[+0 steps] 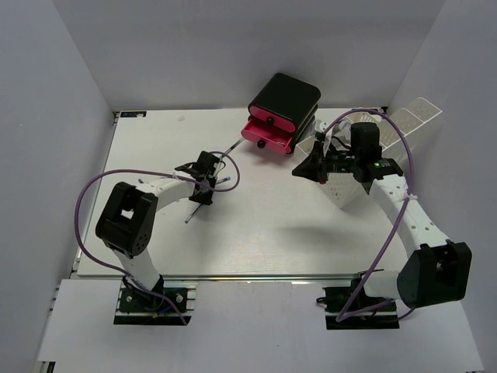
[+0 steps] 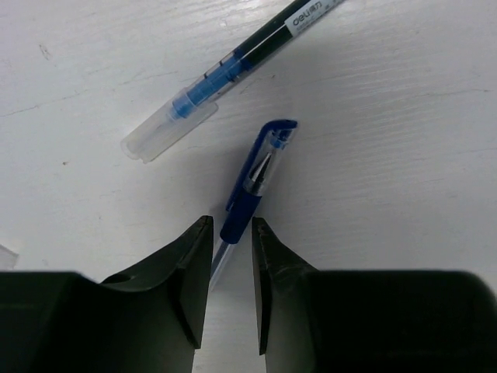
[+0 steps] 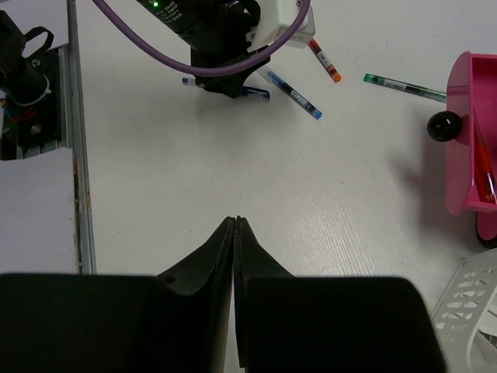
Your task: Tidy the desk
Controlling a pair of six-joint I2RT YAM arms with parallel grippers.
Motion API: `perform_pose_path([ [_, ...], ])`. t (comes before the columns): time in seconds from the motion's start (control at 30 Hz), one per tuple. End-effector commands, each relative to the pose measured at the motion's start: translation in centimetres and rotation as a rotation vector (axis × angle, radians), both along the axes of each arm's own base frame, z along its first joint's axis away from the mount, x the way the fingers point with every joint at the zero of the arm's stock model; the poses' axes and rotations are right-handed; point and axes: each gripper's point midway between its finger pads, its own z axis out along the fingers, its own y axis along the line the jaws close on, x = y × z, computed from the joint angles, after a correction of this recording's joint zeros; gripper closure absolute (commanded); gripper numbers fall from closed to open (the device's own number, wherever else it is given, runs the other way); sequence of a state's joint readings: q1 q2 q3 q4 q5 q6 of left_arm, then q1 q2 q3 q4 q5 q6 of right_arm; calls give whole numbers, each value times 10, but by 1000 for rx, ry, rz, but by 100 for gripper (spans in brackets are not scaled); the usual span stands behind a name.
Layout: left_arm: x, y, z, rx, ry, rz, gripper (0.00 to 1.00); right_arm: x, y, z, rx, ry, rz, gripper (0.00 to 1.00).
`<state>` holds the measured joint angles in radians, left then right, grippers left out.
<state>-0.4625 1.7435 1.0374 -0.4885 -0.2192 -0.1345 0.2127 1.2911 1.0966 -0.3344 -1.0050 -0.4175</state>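
1. Top external view: the white desk (image 1: 256, 233) fills the middle of the frame. A black-and-pink drawer unit (image 1: 283, 109) stands at its upper centre, and a white perforated tray (image 1: 345, 194) sits at the right.
2. Same view: the left gripper (image 1: 203, 190) is low over the desk, left of centre. The right gripper (image 1: 301, 171) is just in front of the tray, below and to the right of the drawer unit.
3. Left wrist view: the left gripper's fingers (image 2: 190, 272) stand a narrow gap apart, one on each side of a blue pen (image 2: 248, 194) lying on the desk. The gap is wider than the pen, so the pen is not clamped.
4. Same view: a capped pen (image 2: 225, 74) with a clear cap lies slantwise across the upper part of the frame, close to the blue pen but apart from it.
5. Right wrist view: the right gripper's two fingers are pressed together at bottom centre, holding nothing, above bare desk.
6. Same view: the left gripper is at top centre. To its right a red pen (image 3: 324, 61) and a green pen (image 3: 404, 84) lie on the desk.
7. Same view: a pink drawer (image 3: 470, 132) with a black knob (image 3: 446, 126) shows at the right edge, and the tray's corner is at lower right. A metal rail (image 3: 78, 155) runs along the desk's edge at the left.
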Motion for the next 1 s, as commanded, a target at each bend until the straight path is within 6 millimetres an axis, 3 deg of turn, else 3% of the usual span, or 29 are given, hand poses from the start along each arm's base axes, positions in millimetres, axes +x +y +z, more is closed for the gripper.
perform_pose_path([
  [0.0,12,0,16,18,-53,-1,63,-5,-2,9,28,-15,13,94],
  [0.6,0,7,-12,74,34,-40,69,-6,-6,13,46,-10,16,94],
  [0.7,-3,6,-12,65,46,-41,80,-7,-6,13,49,-6,17,94],
  [0.73,-3,5,-11,58,47,-41,87,-7,-6,14,49,-6,17,94],
  [0.83,-3,-2,-1,12,38,-39,98,-7,-7,15,53,-10,18,94],
  [0.97,2,-21,31,-101,-15,-37,100,-8,-8,15,54,-6,16,94],
])
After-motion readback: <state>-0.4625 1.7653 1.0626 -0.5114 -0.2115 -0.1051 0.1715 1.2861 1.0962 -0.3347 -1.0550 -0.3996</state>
